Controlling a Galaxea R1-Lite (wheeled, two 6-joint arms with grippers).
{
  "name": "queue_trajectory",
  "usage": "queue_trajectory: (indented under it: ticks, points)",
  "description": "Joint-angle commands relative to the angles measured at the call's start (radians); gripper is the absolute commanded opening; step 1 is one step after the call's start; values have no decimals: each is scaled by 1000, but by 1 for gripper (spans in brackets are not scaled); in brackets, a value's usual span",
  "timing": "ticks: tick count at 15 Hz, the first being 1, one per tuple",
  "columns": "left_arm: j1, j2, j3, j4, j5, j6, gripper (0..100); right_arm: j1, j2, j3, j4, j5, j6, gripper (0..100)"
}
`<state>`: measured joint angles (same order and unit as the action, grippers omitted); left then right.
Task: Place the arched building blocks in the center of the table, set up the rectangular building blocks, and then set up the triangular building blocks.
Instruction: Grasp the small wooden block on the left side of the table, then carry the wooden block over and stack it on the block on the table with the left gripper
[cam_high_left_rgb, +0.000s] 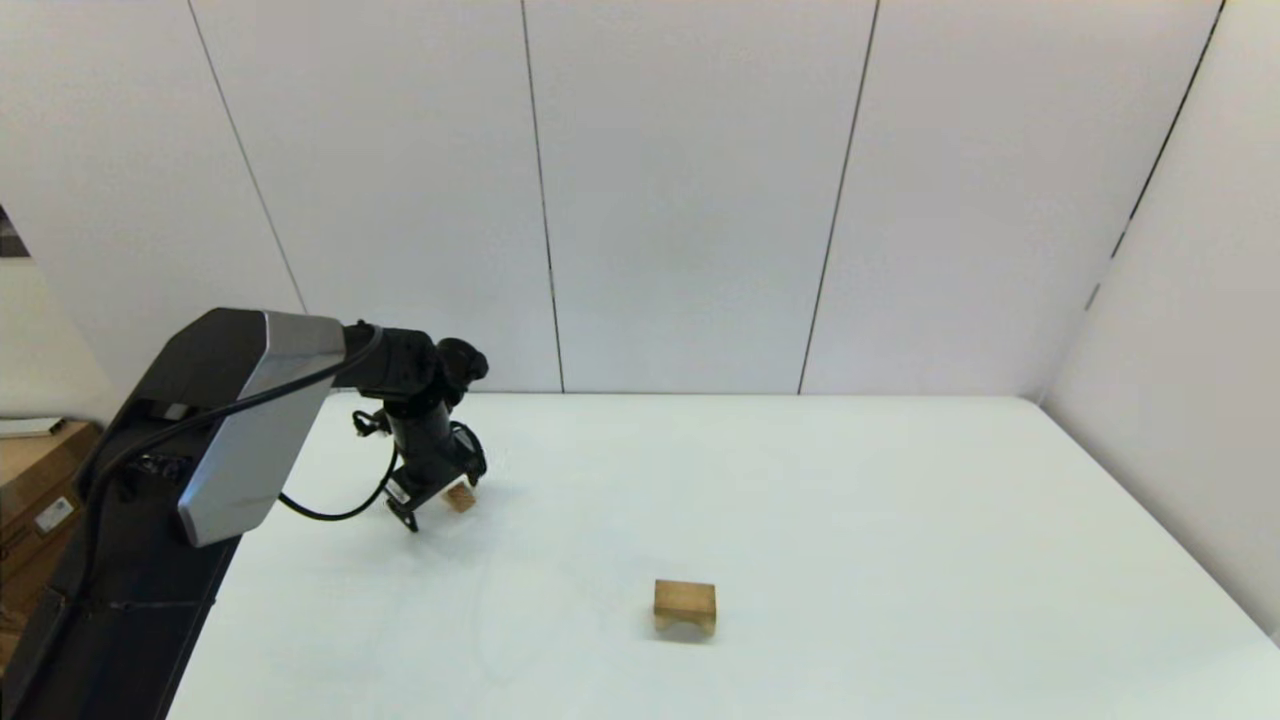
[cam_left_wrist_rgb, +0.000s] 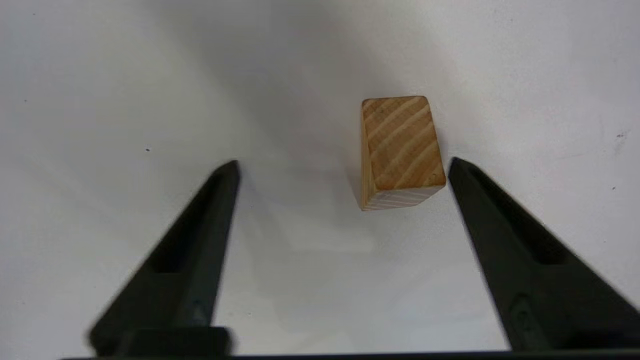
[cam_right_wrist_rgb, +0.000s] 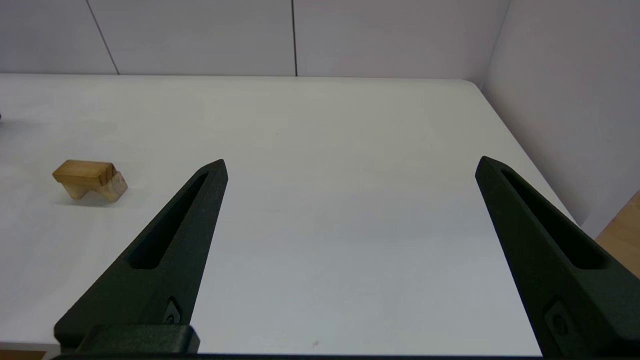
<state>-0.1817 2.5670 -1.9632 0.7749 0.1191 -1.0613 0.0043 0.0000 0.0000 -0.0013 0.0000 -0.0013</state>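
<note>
The triangular wedge block (cam_left_wrist_rgb: 401, 150) lay on the white table (cam_high_left_rgb: 800, 500) at its left side, well apart from the arched block (cam_high_left_rgb: 685, 606), which stood near the centre with what appeared to be the rectangular bar set on top. The left gripper (cam_left_wrist_rgb: 342, 167) hung directly over the wedge, fingers spread wide and empty, with the wedge just beside one finger (cam_left_wrist_rgb: 505, 240) rather than centred.

Recommendation: shift the gripper sideways to centre the wedge before descending and closing on its flat faces, not the sloped ones.

The left wrist view showed this offset and the striped grain; the head view hid most of the wedge behind the gripper. The right gripper (cam_right_wrist_rgb: 350, 167), unseen from the head, was wide open and empty, well apart from the stack.
</note>
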Motion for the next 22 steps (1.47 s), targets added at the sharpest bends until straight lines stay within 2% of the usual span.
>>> queue_trajectory:
  ticks: [1, 12, 14, 20, 22]
  points:
    - [-4, -1, 0, 6, 5, -2, 0, 0, 0, 0, 0, 0, 0, 100]
    - [-4, -39, 1, 23, 51, 24, 0, 0, 0, 0, 0, 2, 0, 100]
    - [-5, -103, 9, 44, 45, 138, 0, 0, 0, 0, 0, 0, 0, 100]
    - [-12, -304, 63, 66, -24, 606, 0, 0, 0, 0, 0, 0, 0, 100]
    - [-10, -357, 86, 73, -39, 820, 0, 0, 0, 0, 0, 0, 0, 100]
